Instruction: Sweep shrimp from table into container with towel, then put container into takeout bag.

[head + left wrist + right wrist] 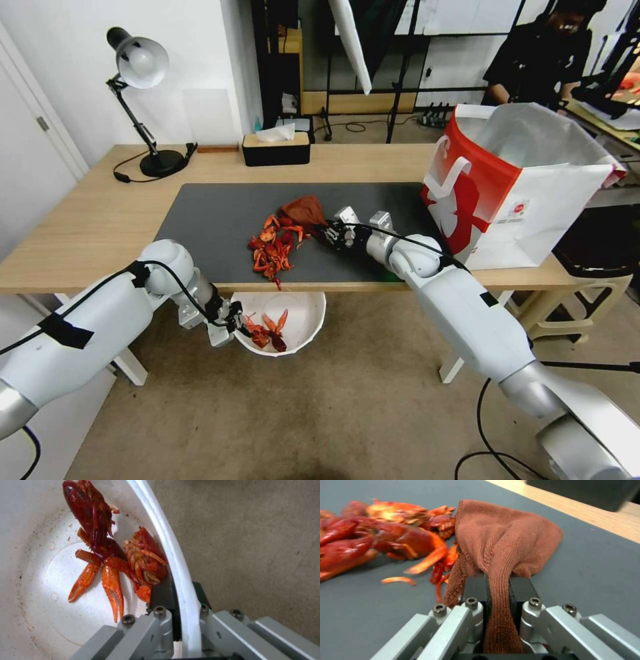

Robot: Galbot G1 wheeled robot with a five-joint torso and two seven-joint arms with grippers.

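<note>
The right claw (328, 233) is clamped on a rust-brown towel (305, 210), whose bunched end rests on the dark mat (213, 220) at the 2 o'clock side of the shrimp (272, 248) pile, touching the nearest pieces. The left claw (235, 325) pinches the rim of the white bowl (303, 320), one finger inside and one outside, holding it below the counter (93, 220) edge at the pile's 6 o'clock.

Risks, as I judge them: the pile is loose and spread, so a sweep toward 6 o'clock could fan pieces wide of the bowl's mouth and drop them on the floor (333, 413). The towel is a soft bundle, so claws and shells may slip under or around it and stay on the mat. The bowl hangs from a single rim pinch and looks tilted; added weight could turn it in the grip or spill it.

The bowl holds a few shrimp, lying against its wall near the held rim. The red and white bag (520, 193) stands open at the pile's 3 o'clock; what it holds is hidden from here.
</note>
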